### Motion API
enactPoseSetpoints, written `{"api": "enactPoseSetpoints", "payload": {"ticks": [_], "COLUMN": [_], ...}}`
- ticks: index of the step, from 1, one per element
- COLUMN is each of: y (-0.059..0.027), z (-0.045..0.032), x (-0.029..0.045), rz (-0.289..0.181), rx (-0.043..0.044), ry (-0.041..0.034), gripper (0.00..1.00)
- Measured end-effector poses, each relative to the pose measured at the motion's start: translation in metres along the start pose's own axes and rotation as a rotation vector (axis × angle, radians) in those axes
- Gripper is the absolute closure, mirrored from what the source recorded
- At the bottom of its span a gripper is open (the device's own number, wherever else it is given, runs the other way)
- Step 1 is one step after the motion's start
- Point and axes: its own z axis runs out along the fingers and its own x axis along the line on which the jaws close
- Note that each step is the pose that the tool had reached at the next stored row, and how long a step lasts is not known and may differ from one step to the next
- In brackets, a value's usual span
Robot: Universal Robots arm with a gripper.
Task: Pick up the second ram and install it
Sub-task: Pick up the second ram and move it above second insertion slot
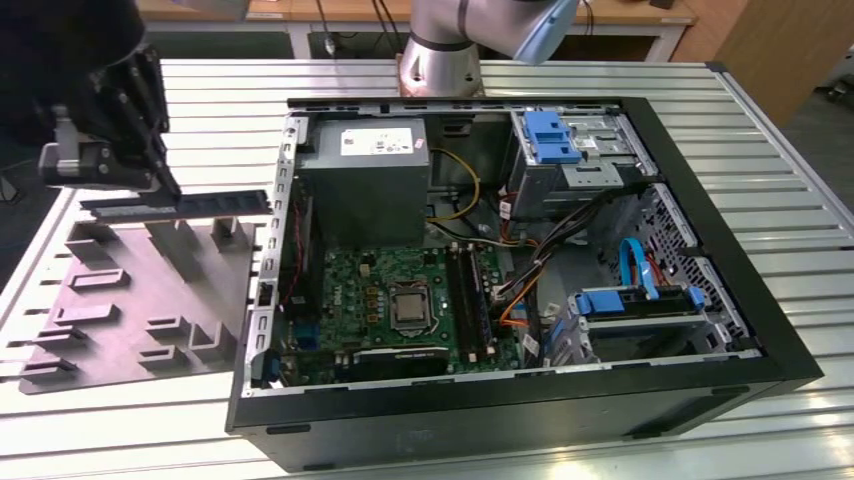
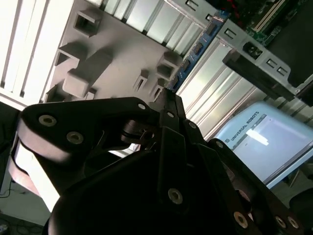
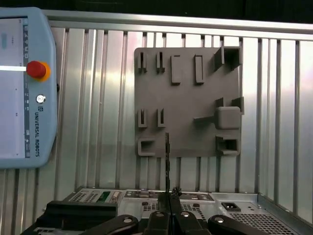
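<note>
While the second ram is held, end effector: closed on the stick, fingers pinched against its flat faces.
Ram attitude: level, projecting from the fingertips toward the computer case; seen edge-on in the first wrist view.
Below end effector: grey holder tray, resting on the tabletop.
Beyond ram's free end: case lying open, motherboard exposed.

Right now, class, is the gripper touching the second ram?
Touching. In the first wrist view the gripper clamps the second ram, seen edge-on, between its jaws.
</note>
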Motion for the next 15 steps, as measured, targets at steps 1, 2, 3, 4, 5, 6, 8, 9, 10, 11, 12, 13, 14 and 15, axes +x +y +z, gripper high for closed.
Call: {"api": "enactPoseSetpoints", "payload": {"ticks": [1,2,3,4,5,6,8,9,10,11,12,13,14,15], "y": [-0.0038,-0.0076,-0.0118,-0.0155,-0.0191,-0.0227,-0.0301,-0.0339,-0.0379,-0.0417,-0.0456,-0.0497,-0.0537,-0.0577], "z": [-0.0001,-0.0002,-0.0004,-0.0005,-0.0006,-0.0007,-0.0008,-0.0009,-0.001,-0.0011,-0.0011,-0.0012,-0.0012,-0.0013], "x": [0.0001,0.0002,0.0004,0.0005,0.0006,0.0007,0.0009,0.001,0.0011,0.0012,0.0013,0.0015,0.0016,0.0017], "rz": [0.0,0.0,0.0,0.0,0.0,0.0,0.0,0.0,0.0,0.0,0.0,0.0,0.0,0.0], "rx": [0.0,0.0,0.0,0.0,-0.0001,-0.0001,0.0,0.0,0.0,0.0,0.0,0.0,0.0,0.0001], "ry": [0.0001,0.0,0.0,0.0001,0.0001,0.0001,0.0,0.0,0.0001,0.0001,0.0001,0.0,0.0,0.0], "gripper": [0.89,0.89,0.89,0.89,0.89,0.89,0.89,0.89,0.89,0.89,0.89,0.89,0.89,0.89]}}
